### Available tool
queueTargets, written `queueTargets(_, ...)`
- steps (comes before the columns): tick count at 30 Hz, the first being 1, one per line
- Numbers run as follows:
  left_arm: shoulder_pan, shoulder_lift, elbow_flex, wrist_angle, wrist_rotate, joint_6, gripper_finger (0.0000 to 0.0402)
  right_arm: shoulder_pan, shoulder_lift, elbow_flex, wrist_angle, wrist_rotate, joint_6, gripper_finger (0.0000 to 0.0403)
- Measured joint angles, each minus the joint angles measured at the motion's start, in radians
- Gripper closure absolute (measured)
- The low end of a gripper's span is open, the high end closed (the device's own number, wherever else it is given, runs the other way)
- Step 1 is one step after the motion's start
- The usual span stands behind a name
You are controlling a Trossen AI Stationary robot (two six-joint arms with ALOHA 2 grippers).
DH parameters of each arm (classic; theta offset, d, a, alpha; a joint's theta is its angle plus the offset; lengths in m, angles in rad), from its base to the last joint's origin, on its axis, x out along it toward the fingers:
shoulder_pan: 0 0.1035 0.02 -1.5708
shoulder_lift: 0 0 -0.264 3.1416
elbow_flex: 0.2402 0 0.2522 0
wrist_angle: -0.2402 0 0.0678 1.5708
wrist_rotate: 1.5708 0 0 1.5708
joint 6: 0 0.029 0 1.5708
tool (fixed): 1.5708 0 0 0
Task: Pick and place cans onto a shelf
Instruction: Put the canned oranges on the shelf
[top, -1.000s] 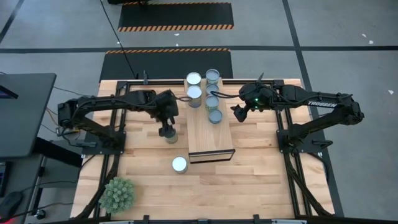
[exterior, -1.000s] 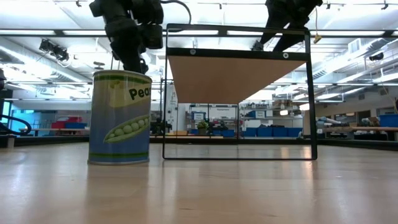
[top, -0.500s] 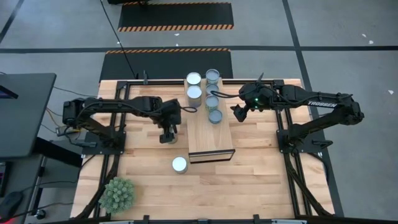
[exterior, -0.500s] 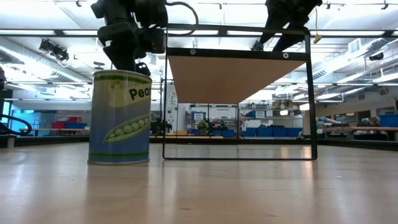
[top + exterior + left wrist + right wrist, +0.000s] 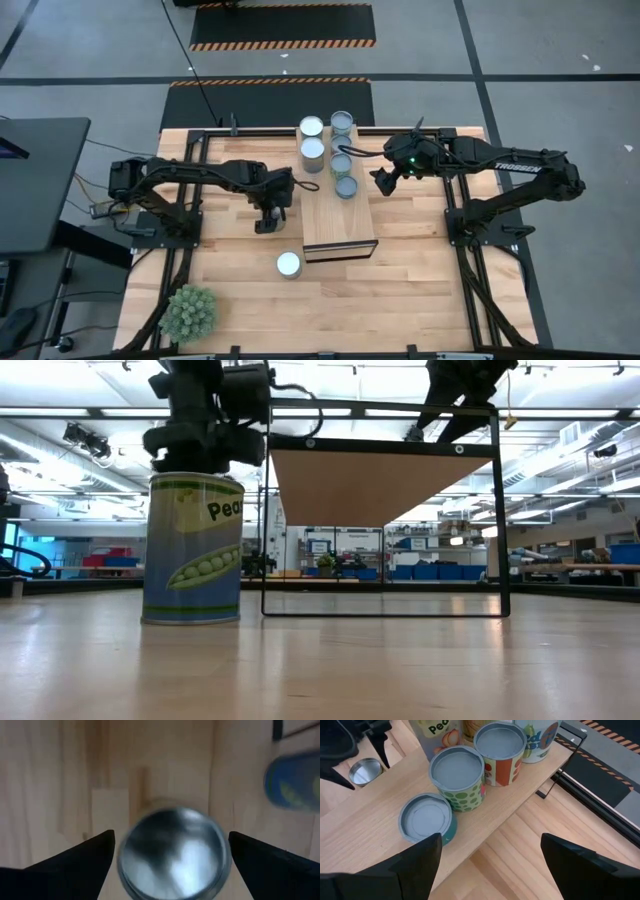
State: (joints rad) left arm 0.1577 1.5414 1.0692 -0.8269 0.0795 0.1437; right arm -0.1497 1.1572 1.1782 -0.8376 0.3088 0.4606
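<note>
Currently your left gripper [image 5: 267,222] hangs directly above a small metal can with a silvery round lid [image 5: 172,852] standing on the pale wooden tabletop [image 5: 420,270], just beside the left flank of the long light-wood shelf [image 5: 338,225]. In the left wrist view its two dark fingers [image 5: 75,856] are spread wide, one on either side of the lid, and grip nothing; the straddling stance suits a straight descent around the can's body, so I judge the step in hand to be the approach to a grasp.

Note a second can with a pea-pod label and blue base [image 5: 192,548] standing upright near the shelf's dark-framed open end; in the low view the left arm sits above and behind it, not on it.

Your right gripper [image 5: 384,178] waits beside the shelf's right edge, fingers [image 5: 410,865] parted and empty. Its wrist camera shows a row of cans already standing on the plank: a teal-sided one [image 5: 426,818], a green-spotted one [image 5: 458,777] and an orange-labelled one [image 5: 500,752], packed closely toward the far end, which leaves the near half of the plank free for further cans.

Placement is partly done; at least two cans are off the shelf.
</note>
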Motion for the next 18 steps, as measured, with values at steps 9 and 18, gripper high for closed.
queueTargets(9,0.0,0.006,-0.031,0.029,-0.008,0.01,0.0011,0.0,0.0,0.0,0.007,0.001,0.0,0.0056)
queueTargets(18,-0.007,0.025,-0.029,0.031,-0.01,0.01,0.0078,0.0,0.0,0.0,0.007,0.002,0.0,0.0056)
